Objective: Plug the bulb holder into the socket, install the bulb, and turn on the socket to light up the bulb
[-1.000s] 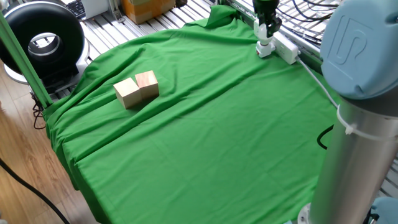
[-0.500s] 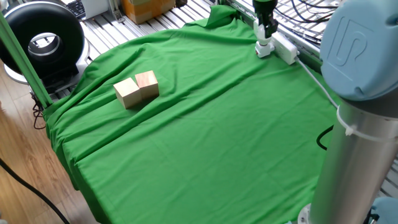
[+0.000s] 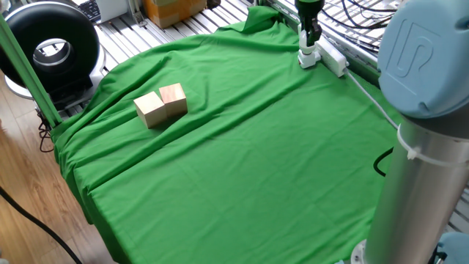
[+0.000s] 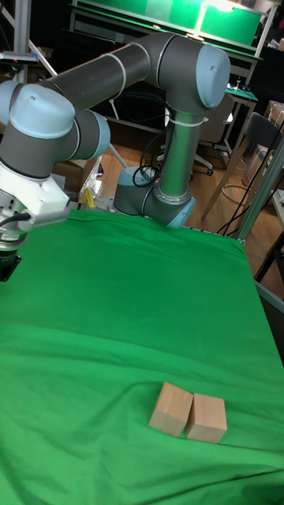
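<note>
At the far right edge of the table, the gripper [image 3: 309, 38] reaches down at a slight tilt over the near end of the socket [image 3: 331, 56], a long white strip that lies along the table's back-right border on the green cloth [image 3: 242, 147]. Directly under the fingers sits a small white object [image 3: 308, 59], touching the long side of the strip. It is probably the bulb holder or the bulb seated in it, but at this size the fixed view does not let me tell which. The jaws look narrow, their tips close about the top of that white piece; whether they actually clamp it I cannot tell. A thin white cable [image 3: 370, 99] runs from the strip toward the front right, lying across the cloth.

In the tall fixed view only the arm's wrist [image 4: 31, 201] and a dark sliver of the tool show at the left border, so the fingers, the strip and the white piece are out of that frame. The arm's grey links arc from its base [image 4: 162, 201] behind the table across to the left side.

Well apart from all this, 2 wooden blocks [image 3: 161, 105] sit on the cloth, touching side by side, the paler one nearer the table's left edge in the fixed view. Beyond that edge stands a round black device [image 3: 50, 45] with a light ring inside it.
</note>
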You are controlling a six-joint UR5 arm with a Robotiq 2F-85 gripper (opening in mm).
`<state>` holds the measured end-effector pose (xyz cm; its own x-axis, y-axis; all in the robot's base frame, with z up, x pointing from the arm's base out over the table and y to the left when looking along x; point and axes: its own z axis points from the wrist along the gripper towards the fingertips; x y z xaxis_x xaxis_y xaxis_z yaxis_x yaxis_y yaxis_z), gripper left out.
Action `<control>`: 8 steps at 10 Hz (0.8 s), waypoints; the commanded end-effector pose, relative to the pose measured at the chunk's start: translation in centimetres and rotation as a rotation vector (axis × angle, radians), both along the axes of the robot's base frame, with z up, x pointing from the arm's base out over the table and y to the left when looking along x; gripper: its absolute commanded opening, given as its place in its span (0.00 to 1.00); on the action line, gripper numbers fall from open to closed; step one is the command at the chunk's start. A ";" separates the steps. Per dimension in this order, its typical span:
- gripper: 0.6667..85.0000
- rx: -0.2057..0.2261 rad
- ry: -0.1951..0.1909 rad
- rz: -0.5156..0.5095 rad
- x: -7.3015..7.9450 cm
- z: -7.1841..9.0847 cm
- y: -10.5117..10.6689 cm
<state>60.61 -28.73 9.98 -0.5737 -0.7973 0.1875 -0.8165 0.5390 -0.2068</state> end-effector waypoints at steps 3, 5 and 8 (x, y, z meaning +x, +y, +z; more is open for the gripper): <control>0.00 0.013 -0.085 -0.162 0.9 0.1 -0.2; 0.00 0.009 -0.109 -0.226 1.1 0.1 -0.3; 0.00 -0.003 -0.121 -0.307 0.8 0.2 -0.6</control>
<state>61.47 -29.26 10.12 -0.7526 -0.6462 0.1267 -0.6517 0.7031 -0.2846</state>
